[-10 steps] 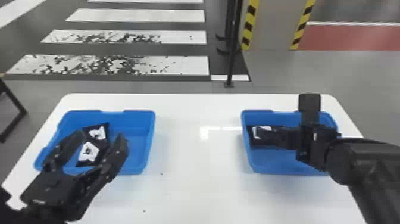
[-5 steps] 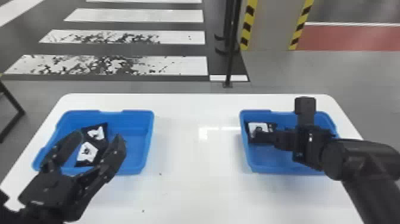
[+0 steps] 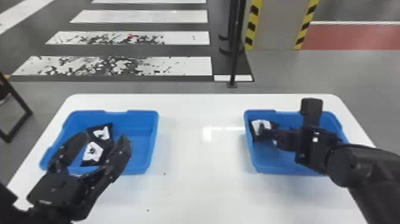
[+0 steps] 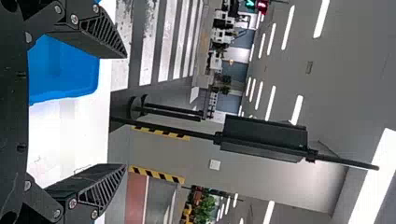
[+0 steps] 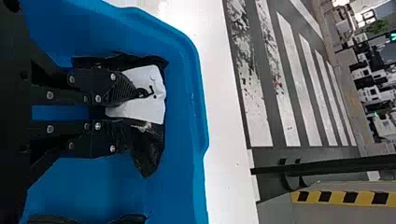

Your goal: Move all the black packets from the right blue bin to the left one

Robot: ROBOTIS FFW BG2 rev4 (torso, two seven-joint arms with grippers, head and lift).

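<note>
Black packet (image 5: 152,102) lay in far left corner of right blue bin (image 5: 201,135), right claw (image 5: 130,114) clamped on it. Grasp step, seemingly; next move called for lifting, then carrying to left bin (image 3: 153,140). Left claw (image 4: 125,111) was open.

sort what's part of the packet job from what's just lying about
Job:
left bin, two packets inside
right bin, third packet held in right gripper
dark shape there, possibly another packet
left gripper
table

Not job:
black pole
striped pillar
</note>
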